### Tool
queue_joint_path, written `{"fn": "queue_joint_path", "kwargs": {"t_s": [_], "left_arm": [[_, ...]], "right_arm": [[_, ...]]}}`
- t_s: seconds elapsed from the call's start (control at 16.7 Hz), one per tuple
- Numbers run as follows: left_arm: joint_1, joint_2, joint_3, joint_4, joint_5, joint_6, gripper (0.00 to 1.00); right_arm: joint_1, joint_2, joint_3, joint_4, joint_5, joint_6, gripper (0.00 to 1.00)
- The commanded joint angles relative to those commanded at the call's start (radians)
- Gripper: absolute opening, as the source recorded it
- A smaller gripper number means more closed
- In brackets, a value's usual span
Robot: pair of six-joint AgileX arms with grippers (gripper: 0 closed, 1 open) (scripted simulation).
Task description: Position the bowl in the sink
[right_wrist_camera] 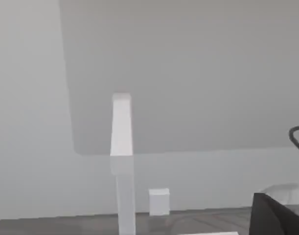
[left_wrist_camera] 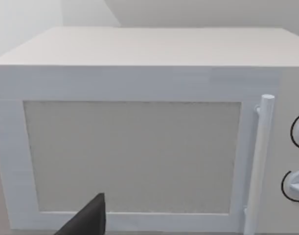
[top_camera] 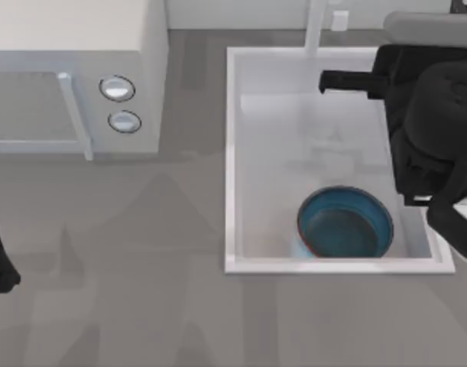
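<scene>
The bowl (top_camera: 345,223) is already sitting inside the sink (top_camera: 231,153) at its 6 o'clock end; my right gripper (top_camera: 334,80), jaw state untellable, is hovering toward 12 o'clock.

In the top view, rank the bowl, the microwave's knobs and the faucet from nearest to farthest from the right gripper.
Measured from the right gripper, over the sink's far end:
1. Faucet, at the sink's far rim.
2. Bowl, in the sink's near end.
3. Microwave knobs, on the table's left.
</scene>
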Motion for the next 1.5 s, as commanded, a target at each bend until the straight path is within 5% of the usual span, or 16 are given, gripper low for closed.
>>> {"fn": "queue_joint_path", "kwargs": {"t_s": [0.66,1.5], "left_arm": [[0.000,0.000,0.000,0.000,0.000,0.000,1.00],[0.000,0.000,0.000,0.000,0.000,0.000,1.00]], "right_arm": [[0.052,0.039,-0.032,0.056,-0.014,-0.008,0.00],[0.050,0.624,-0.128,0.748,-0.005,-0.012,0.00]]}}
